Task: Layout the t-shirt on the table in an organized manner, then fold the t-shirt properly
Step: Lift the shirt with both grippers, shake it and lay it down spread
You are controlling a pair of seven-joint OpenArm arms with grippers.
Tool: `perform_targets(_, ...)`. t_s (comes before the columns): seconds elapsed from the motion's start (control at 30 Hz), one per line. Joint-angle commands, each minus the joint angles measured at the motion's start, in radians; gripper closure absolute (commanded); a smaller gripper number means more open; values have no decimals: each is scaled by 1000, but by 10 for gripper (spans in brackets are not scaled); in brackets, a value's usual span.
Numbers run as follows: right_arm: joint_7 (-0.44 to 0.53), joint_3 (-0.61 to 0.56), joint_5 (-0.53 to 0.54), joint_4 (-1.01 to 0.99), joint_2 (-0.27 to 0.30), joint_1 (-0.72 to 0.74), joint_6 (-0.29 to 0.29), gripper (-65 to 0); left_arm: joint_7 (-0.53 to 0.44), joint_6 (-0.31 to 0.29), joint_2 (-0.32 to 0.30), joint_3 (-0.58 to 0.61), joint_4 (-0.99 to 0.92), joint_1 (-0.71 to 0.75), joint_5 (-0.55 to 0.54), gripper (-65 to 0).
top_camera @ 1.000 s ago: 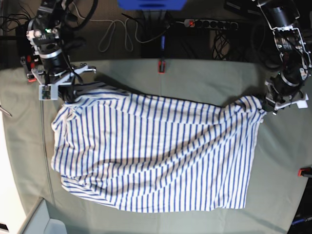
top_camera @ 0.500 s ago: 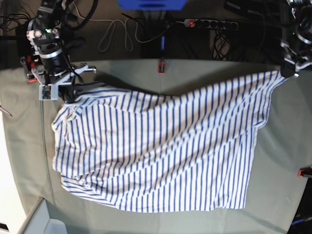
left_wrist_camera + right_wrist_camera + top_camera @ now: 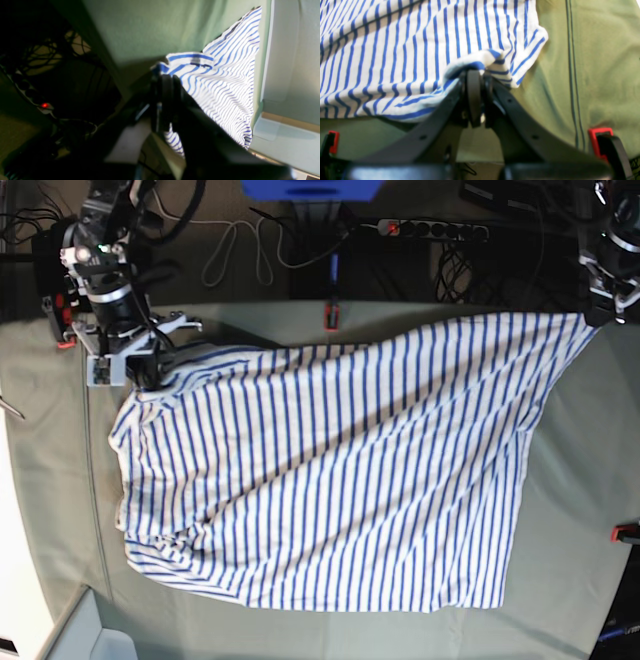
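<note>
Both arms pinch the t-shirt [image 3: 330, 470] at 1 corner each, far edge stretched between them above the table [image 3: 300, 325].

- Left gripper [image 3: 163, 82]: jaws closed tight on a bunched corner of fabric, seen clearly in the left wrist view. In the base view this corner sits at the table's far right edge, lifted.
- Right gripper [image 3: 476, 75]: jaws shut on a folded wad of cloth at the opposite corner, by the far left of the table near a red clamp [image 3: 597, 140].
- Shirt location: draped across the middle of the table, far edge taut and raised on the left-arm side, near edge lying rumpled on the cloth.

Handling judgement:
- Light, soft, limp cotton. No stiffness, so it sags wherever it is unsupported and only goes flat under tension from 2 points.
- Not fragile, not slippery against the table cloth; likely to drag and wrinkle rather than slide cleanly.
- Best holds: corners, hem or shoulder seams, where layers double up and give the pads something to bite. A mid-panel pinch would just tent the fabric.
- Risk: a thin pinch could slip out if the arms pull apart too hard.
</note>
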Motion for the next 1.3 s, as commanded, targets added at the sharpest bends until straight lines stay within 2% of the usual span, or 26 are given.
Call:
perform_targets(0.0, 28, 3, 16, 24, 4, 1, 4, 0, -10, 5, -17, -7, 16, 4, -45, -2)
perform_targets(0.1, 27, 6, 16, 67, 7, 9, 4, 0, -10, 5, -22, -6, 27, -41, -45, -2)
perform_targets(0.2, 7, 4, 16, 137, 36, 55, 4, 0, -7, 5, -39, -4, 55, -121, -43, -2)
perform_targets(0.3, -84, 4, 16, 187, 64, 147, 4, 0, 55, 6, -99, 32, 58, -240, -42, -2)
perform_targets(0.43, -257, 4, 16, 190, 135, 334, 4, 0, 105, 15, -177, 135, 58, -424, -36, -2)
perform_targets(0.6, -436, -2, 14, 185, 227, 617, 4, 0, 105, 15, -243, 318, 55, -708, 99, -2)
perform_targets(0.67, -502, -5, 13, 173, 263, 747, 4, 0, 101, 14, -260, 411, 7, -843, 164, -2)
perform_targets(0.77, -558, -28, 13, 125, 313, 925, 4, 0, 99, 14, -269, 526, -149, -1080, 199, -2)
perform_targets(0.83, -568, -59, 11, 50, 359, 1052, 4, 0, 99, 14, -269, 615, -314, -1284, 199, -2)
perform_targets(0.9, -568, -77, 11, -27, 380, 1160, 4, 0, 87, 11, -263, 691, -485, -1457, 199, -2)
perform_targets(1.03, -562, -82, 10, -174, 432, 1347, 4, 0, -34, 9, -234, 826, -714, -1719, 196, -2)
perform_targets(1.1, -529, -83, 10, -243, 440, 1425, 4, 0, -96, 9, -226, 875, -768, -1785, 197, -2)
perform_targets(1.17, -481, -94, 8, -331, 431, 1513, 4, 0, -169, 8, -223, 932, -799, -1785, 197, -2)
perform_targets(1.27, -426, -139, -10, -443, 443, 1620, 4, 0, -215, 8, -223, 976, -795, -1785, 191, -2)
